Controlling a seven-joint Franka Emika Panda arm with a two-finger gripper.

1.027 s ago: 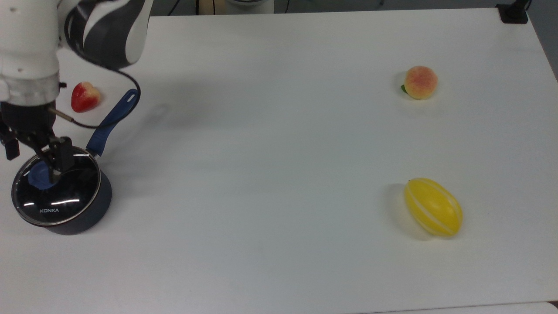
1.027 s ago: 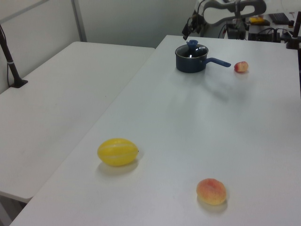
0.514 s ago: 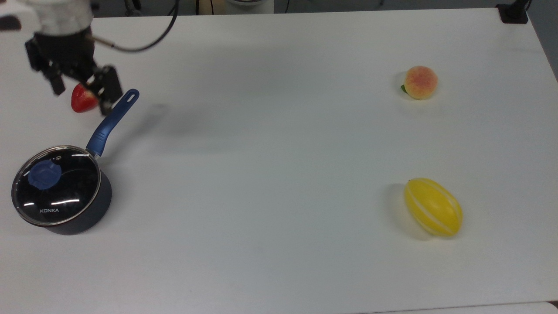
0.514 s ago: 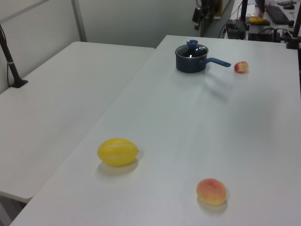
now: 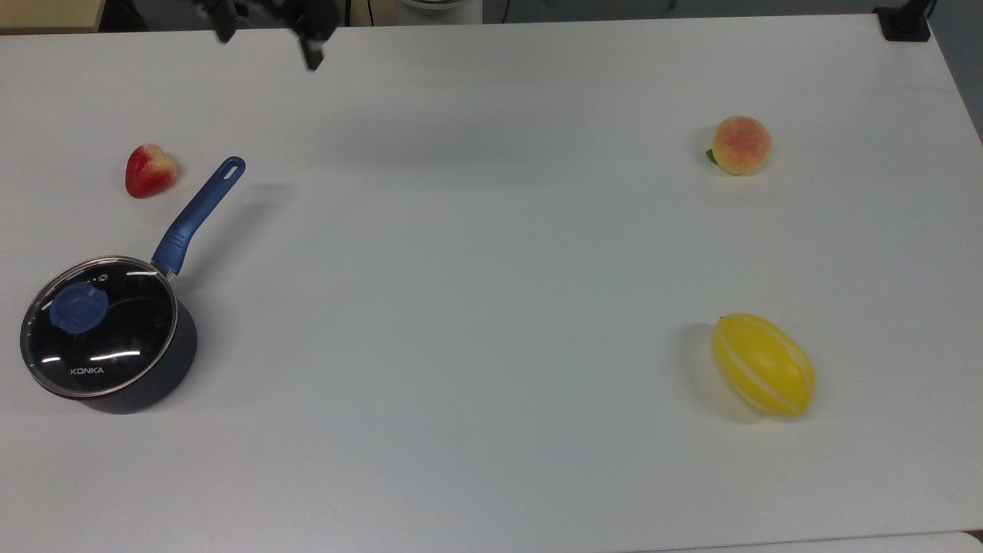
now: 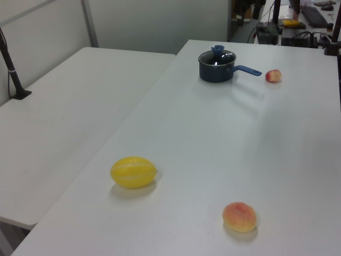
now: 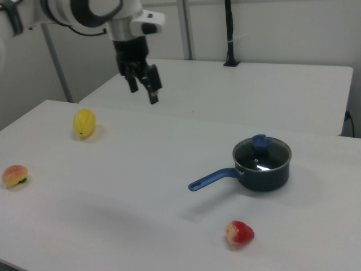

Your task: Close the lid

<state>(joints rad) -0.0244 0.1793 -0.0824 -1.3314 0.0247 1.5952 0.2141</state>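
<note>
The lid (image 5: 115, 342), a clear glass disc with a metal rim, a blue knob (image 5: 79, 308) and "KONKA" lettering, lies flat on the black saucepan (image 5: 175, 359) at the top view's lower left. It also sits on the pan in the left view (image 6: 217, 55) and the right view (image 7: 262, 152). The pan's blue handle (image 5: 198, 213) points up and to the right in the top view. My gripper (image 5: 267, 34) hangs open and empty high above the table's far edge, well away from the pan; the right view shows the gripper (image 7: 143, 89) raised to the right view's left of the pan.
A red strawberry (image 5: 150, 170) lies near the handle's tip. A peach (image 5: 740, 144) and a yellow melon (image 5: 763, 375) sit far off on the top view's right. A black post base (image 5: 905, 23) stands at the table's corner. A second white table (image 6: 64, 106) adjoins.
The gripper let go of the lid's blue knob, rose, and travelled past the strawberry to the top view's top edge. The lid stays on the saucepan.
</note>
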